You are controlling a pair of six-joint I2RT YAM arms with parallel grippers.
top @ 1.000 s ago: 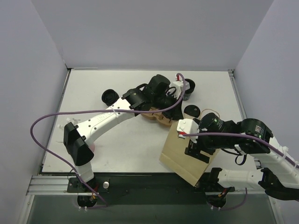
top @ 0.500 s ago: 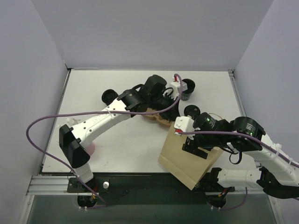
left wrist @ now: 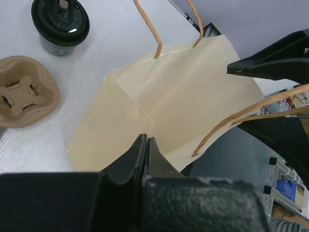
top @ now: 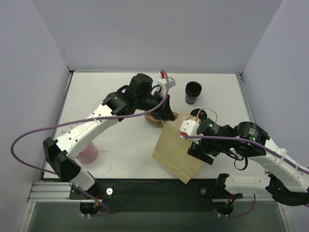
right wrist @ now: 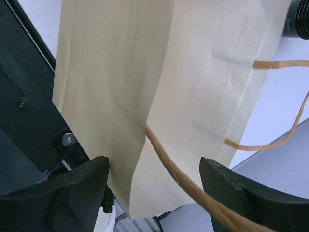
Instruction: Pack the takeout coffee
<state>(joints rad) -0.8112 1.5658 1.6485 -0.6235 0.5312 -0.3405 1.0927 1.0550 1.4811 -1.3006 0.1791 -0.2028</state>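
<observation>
The takeout coffee [top: 198,115] [left wrist: 60,21], a small black cup with a round lid, stands on the table by the bag's handles. The brown pulp carrier [top: 153,119] [left wrist: 24,92] lies empty beside it, partly under my left arm. A tan paper bag [top: 176,152] [left wrist: 183,96] [right wrist: 120,63] lies flat, its lower end past the table's front edge. My left gripper [top: 166,115] [left wrist: 146,141] is shut on the bag's upper paper layer near its mouth. My right gripper [top: 195,151] [right wrist: 154,174] stands open over the bag, one twine handle running between its fingers.
A taller stack of lidless black cups [top: 193,92] stands at the back right. A pink object [top: 89,152] sits at the front left under the left arm. The dark rail [top: 145,188] runs along the table's front edge.
My left gripper went from partly open to shut, and its arm swung left. The bag slid left with it and its mouth corner rose. The right gripper barely moved.
</observation>
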